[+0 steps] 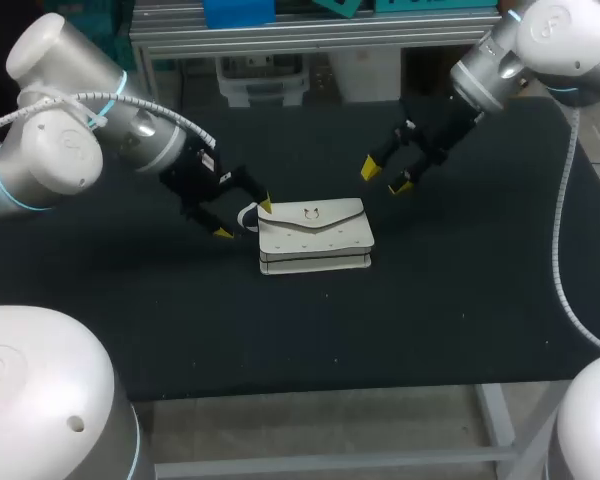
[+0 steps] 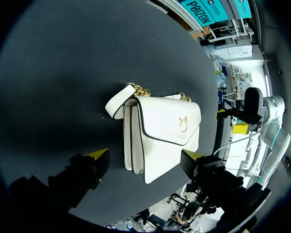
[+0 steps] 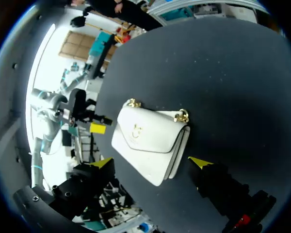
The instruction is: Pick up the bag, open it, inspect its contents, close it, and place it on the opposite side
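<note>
White bag (image 1: 315, 235), flap shut, on table (image 1: 180, 330). Left gripper (image 1: 244, 218): fingers spread, the bag's strap end between them. Right gripper (image 1: 384, 176): fingers spread, bag ahead, apart.

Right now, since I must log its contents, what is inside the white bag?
Nothing inside shows: the bag lies on the table with its flap shut. Only the flap's gold clasp and chain are visible.

table (image 1: 430, 330) | top: black, matte | frame: pale metal legs showing under near edge
</note>
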Available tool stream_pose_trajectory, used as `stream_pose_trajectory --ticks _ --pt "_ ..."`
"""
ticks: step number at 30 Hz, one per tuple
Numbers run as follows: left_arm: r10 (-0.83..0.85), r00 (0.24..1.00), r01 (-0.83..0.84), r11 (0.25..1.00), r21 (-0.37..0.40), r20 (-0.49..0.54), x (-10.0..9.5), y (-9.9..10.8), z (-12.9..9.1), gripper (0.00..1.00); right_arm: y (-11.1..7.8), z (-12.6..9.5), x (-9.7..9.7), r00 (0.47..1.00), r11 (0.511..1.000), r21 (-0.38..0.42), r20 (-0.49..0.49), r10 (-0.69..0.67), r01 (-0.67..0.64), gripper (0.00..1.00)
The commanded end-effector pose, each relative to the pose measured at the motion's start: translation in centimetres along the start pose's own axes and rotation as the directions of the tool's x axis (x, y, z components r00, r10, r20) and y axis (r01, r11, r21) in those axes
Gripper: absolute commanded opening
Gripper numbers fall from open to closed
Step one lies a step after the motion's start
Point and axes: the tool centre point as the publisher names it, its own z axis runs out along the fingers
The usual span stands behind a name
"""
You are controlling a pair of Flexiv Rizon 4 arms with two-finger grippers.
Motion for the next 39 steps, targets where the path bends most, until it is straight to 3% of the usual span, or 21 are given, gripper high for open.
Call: stream_pose_trajectory --ticks 1,7,9,12,17,23,28,39 --pt "-0.009 0.994 0.008 1.000 -0.005 -0.110 -0.4 -0.8 0.8 1.00 0.1 0.7 -0.8 0.991 0.996 -0.042 -0.112 0.076 -0.081 1.00" --pt "-0.014 0.986 0.015 1.000 0.005 -0.169 -0.3 -1.0 1.0 1.00 -0.9 1.3 -0.4 0.987 0.976 -0.167 -0.103 0.120 -0.136 1.00" --pt "-0.015 0.984 0.016 1.000 0.004 -0.180 -0.1 -1.1 1.2 1.00 -1.1 1.7 -0.5 0.981 0.973 -0.176 -0.155 0.119 -0.146 1.00" --pt "-0.016 0.981 0.015 1.000 -0.006 -0.193 0.0 -1.3 1.3 1.00 -1.2 2.5 -0.5 0.979 0.972 -0.172 -0.149 0.136 -0.161 1.00" --pt "-0.015 0.976 0.013 1.000 -0.009 -0.217 0.0 -1.4 1.4 0.96 -1.4 3.3 -0.1 0.980 0.959 -0.203 -0.054 0.189 -0.197 1.00" --pt "-0.019 0.968 0.015 1.000 -0.017 -0.250 -0.2 -1.5 1.5 0.93 -1.5 4.6 -0.7 0.972 0.939 -0.257 -0.114 0.206 -0.230 1.00" --pt "-0.016 0.966 0.012 1.000 -0.015 -0.257 -0.1 -1.7 1.6 0.91 -0.9 5.3 -1.1 0.965 0.934 -0.261 -0.168 0.204 -0.243 1.00" --pt "-0.040 0.957 0.025 0.998 -0.056 -0.288 0.2 -2.0 2.2 0.74 0.2 6.5 -0.9 0.957 0.937 -0.245 -0.215 0.196 -0.247 1.00"
